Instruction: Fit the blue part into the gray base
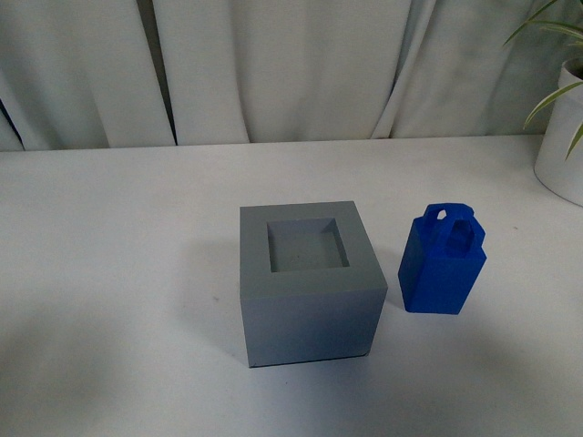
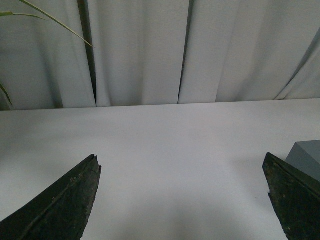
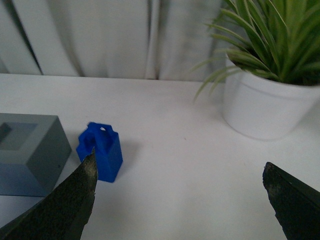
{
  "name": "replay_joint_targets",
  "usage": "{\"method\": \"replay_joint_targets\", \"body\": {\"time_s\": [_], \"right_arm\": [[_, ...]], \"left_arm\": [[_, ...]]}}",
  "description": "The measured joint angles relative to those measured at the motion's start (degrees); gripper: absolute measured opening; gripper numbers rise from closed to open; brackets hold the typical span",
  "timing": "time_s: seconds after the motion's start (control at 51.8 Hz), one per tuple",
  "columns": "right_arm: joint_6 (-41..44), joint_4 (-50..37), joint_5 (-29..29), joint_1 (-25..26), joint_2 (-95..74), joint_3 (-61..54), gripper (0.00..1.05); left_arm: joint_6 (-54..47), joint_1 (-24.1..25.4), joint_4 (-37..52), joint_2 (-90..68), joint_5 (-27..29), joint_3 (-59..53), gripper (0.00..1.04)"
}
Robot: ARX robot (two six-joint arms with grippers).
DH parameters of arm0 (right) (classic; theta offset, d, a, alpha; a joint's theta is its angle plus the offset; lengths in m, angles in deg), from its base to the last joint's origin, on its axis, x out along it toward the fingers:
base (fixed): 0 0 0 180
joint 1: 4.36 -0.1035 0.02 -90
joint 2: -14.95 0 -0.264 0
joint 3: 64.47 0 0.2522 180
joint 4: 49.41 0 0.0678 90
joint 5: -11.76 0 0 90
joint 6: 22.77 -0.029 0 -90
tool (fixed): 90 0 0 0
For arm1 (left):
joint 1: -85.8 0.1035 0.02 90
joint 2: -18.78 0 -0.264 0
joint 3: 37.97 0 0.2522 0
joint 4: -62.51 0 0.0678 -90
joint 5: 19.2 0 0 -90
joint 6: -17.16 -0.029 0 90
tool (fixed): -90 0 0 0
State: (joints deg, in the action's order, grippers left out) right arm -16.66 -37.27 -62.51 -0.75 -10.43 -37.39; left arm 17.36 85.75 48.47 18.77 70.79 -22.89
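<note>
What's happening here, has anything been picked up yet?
Nothing is held. The blue part stands upright on the table to the right of the gray base, apart from it, and the base's recess is empty. The left gripper and right gripper are both open; the right one faces the blue part.

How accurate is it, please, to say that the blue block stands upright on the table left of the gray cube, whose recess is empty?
One detail is wrong: the front view shows the blue block standing upright on the table right of the gray cube, not left. The recess is indeed empty.
</note>
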Motion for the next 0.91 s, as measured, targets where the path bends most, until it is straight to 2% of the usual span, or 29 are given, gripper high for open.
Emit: {"method": "replay_joint_targets", "body": {"time_s": [0.193, 0.27, 0.328, 0.405, 0.482, 0.637, 0.753, 0.907], "right_arm": [[11.6, 8.2, 10.6, 1.9, -15.8, 13.1, 0.97], [17.6, 14.6, 15.0, 3.1, -22.8, 19.3, 0.97], [25.6, 22.6, 19.1, 4.1, -29.3, 25.7, 0.97], [33.0, 30.5, 20.4, 4.4, -35.4, 32.1, 0.97], [45.5, 41.1, 18.0, 3.7, -43.3, 41.1, 0.97], [61.3, 56.9, 10.3, -0.5, -54.7, 54.8, 0.97], [65.5, 60.6, 5.3, -3.8, -60.7, 60.8, 0.97], [67.1, 61.6, 0.1, -8.0, -68.4, 66.1, 0.97]], "left_arm": [[0.0, 0.0, 0.0, 0.0, 0.0, 0.0, 0.99], [0.0, 0.0, 0.0, 0.0, 0.0, 0.0, 0.99], [0.0, 0.0, 0.0, 0.0, 0.0, 0.0, 0.99], [0.0, 0.0, 0.0, 0.0, 0.0, 0.0, 0.99], [0.0, 0.0, 0.0, 0.0, 0.0, 0.0, 0.99], [0.0, 0.0, 0.0, 0.0, 0.0, 0.0, 0.99], [0.0, 0.0, 0.0, 0.0, 0.0, 0.0, 0.99], [0.0, 0.0, 0.0, 0.0, 0.0, 0.0, 0.99]]}}
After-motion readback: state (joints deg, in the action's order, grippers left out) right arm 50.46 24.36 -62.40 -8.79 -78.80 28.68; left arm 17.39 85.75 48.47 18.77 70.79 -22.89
